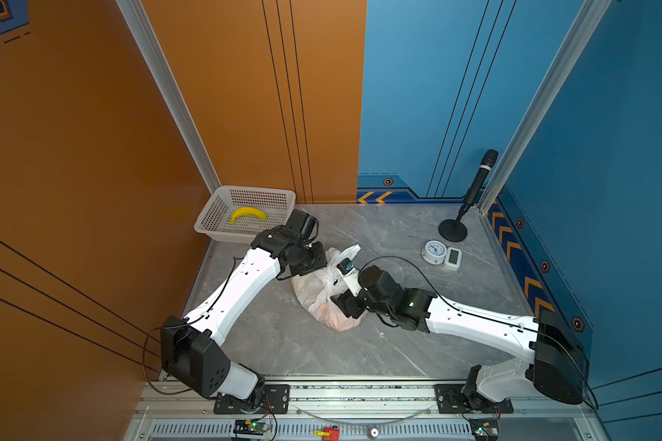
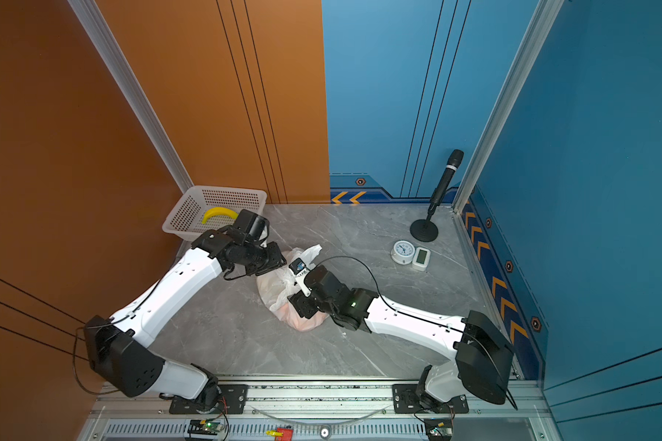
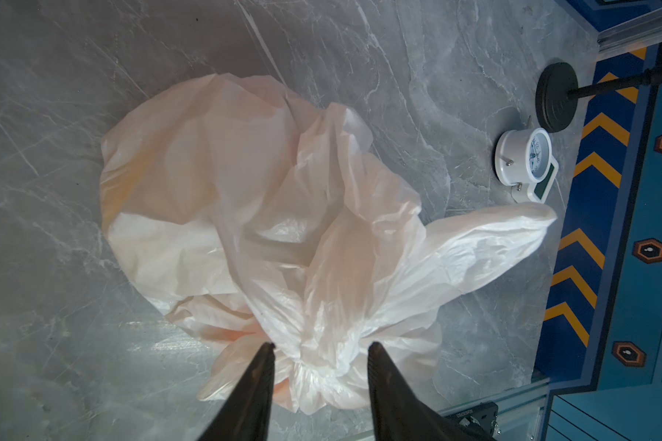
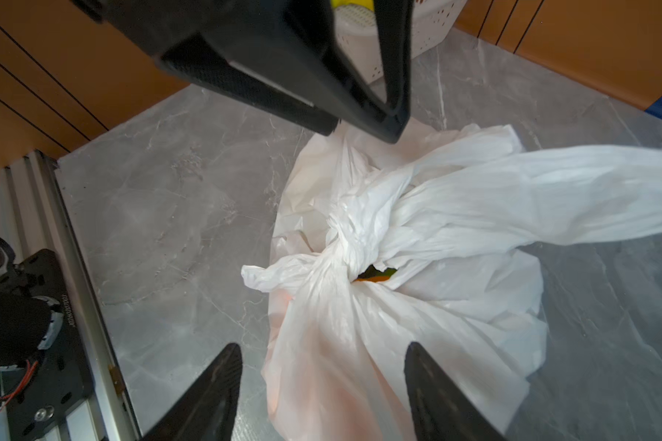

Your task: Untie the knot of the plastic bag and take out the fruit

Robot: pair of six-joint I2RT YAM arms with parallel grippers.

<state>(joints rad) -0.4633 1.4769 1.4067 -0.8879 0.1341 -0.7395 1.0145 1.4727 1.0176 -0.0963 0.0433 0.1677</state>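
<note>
Right claw (image 4: pixel 322 344), left claw (image 3: pixel 322 344) both spread, empty, straddling plastic bag (image 4: pixel 455 313); knot (image 4: pixel 341 244) mid-frame, tied. Guess they're lining up a pull.

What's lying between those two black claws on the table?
The plastic bag, with its tied knot, lies between the left gripper and the right gripper. The right wrist view shows this, as do both top views.

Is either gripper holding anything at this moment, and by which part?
Nothing is held: the left gripper and right gripper stand open over the plastic bag, its knot still tied.
</note>
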